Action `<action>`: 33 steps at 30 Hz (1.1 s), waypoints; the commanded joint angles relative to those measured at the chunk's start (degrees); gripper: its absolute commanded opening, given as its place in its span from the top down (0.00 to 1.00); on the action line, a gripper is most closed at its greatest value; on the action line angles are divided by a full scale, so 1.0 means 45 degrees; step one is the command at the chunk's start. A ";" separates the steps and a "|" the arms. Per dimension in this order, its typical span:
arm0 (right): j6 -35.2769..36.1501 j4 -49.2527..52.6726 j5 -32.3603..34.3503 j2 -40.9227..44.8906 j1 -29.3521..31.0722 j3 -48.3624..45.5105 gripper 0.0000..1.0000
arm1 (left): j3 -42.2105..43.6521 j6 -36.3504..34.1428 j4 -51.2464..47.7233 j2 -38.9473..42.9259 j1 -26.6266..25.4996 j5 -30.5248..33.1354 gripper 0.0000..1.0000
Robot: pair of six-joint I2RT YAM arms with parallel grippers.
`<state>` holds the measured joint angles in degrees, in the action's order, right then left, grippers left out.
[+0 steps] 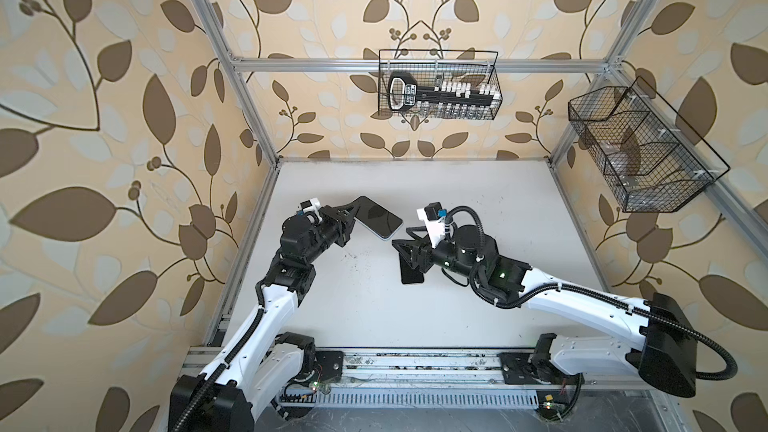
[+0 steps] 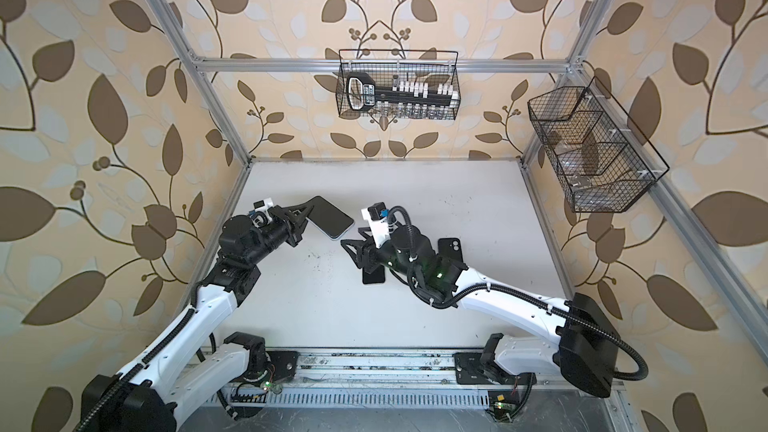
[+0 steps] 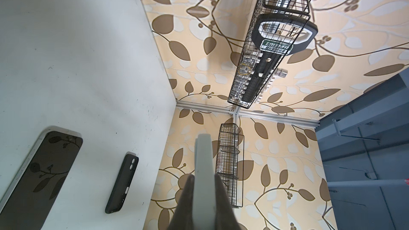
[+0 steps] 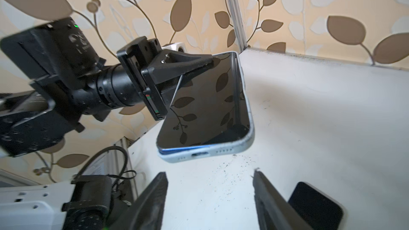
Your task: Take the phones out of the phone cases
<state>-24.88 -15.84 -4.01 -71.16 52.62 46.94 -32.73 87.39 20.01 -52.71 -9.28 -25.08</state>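
My left gripper (image 1: 353,209) (image 2: 309,205) (image 4: 199,67) is shut on one end of a phone (image 1: 380,218) (image 2: 332,218) (image 4: 210,102) with a dark screen and a pale blue rim. It holds the bare phone tilted above the white table (image 1: 478,201). In the left wrist view the phone (image 3: 204,151) shows edge-on between the fingers. A black phone case (image 2: 451,249) (image 3: 122,180) lies apart on the table, camera cut-out up, partly under the right arm. My right gripper (image 1: 401,238) (image 2: 352,235) (image 4: 209,173) is open and empty, facing the phone's free end without touching it.
A second dark-screened phone (image 1: 411,274) (image 2: 373,278) (image 3: 42,173) (image 4: 316,204) lies flat under the right gripper. A wire basket (image 1: 438,85) holding a tool set hangs on the back wall. Another wire basket (image 1: 640,151) hangs on the right wall. Metal frame posts edge the table.
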 commanded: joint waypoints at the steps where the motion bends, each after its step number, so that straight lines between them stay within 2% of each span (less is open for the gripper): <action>1: -0.1779 -0.1442 -0.2606 0.0269 -0.0352 -0.0383 0.31 | -0.0851 -0.0124 0.1679 0.0109 0.0089 -0.0422 1.00; 4: -0.2731 -0.2447 -0.3495 0.0096 -0.0456 -0.0407 0.30 | -0.0929 -0.0201 0.1724 0.0130 0.0089 -0.0413 1.00; 7: -0.3051 -0.2720 -0.3528 -0.0129 -0.0240 -0.0100 0.30 | -0.0978 -0.0271 0.1646 0.0145 0.0089 -0.0421 1.00; 17: -0.2865 -0.2005 -0.1462 -0.1485 0.0795 0.1435 0.30 | -0.0931 -0.0186 0.1542 0.0307 0.0088 -0.0346 1.00; 29: -0.3164 -0.2339 -0.0527 -0.2168 0.0846 0.1835 0.32 | -0.0852 -0.0085 0.1684 0.0343 0.0089 -0.0383 1.00; 33: -0.3001 -0.2306 -0.0549 -0.2424 0.0764 0.2082 0.36 | -0.0813 -0.0030 0.1685 0.0413 0.0087 -0.0364 1.00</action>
<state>-38.76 -24.64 -7.90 -80.82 56.25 53.89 -33.89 87.18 22.37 -52.86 -8.91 -25.45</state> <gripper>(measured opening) 0.651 0.120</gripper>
